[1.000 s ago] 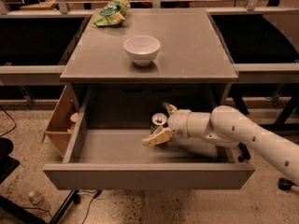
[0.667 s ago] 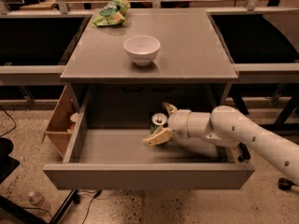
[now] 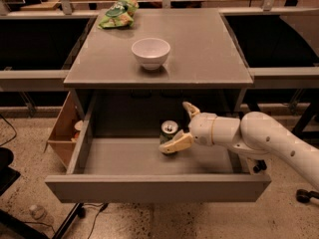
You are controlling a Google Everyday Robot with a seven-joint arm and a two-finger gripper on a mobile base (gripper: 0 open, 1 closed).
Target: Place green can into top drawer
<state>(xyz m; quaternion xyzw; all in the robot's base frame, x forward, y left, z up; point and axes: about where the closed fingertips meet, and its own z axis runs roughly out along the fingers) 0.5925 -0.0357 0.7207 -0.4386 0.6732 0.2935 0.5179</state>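
Upright green can (image 3: 168, 131) on top drawer (image 3: 149, 187) floor sits at tips of end effector (image 3: 175, 127), fingers spread wide, near one across can's front, not gripping.

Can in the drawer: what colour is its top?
Silver, on a green can; camera view. Pincer open beside it in the drawer.

We are looking at a thick, rounded white arm (image 3: 279, 138) at the right of the scene, its shell smooth and glossy. It is showing a few small dark dots along its upper side, and thin tan rings are marking the joints between the segments near the wrist. Our gripper (image 3: 175, 127) is sitting in the right part of the top drawer (image 3: 124, 158), its two cream, tapered fingers (image 3: 175, 143) standing spread apart.
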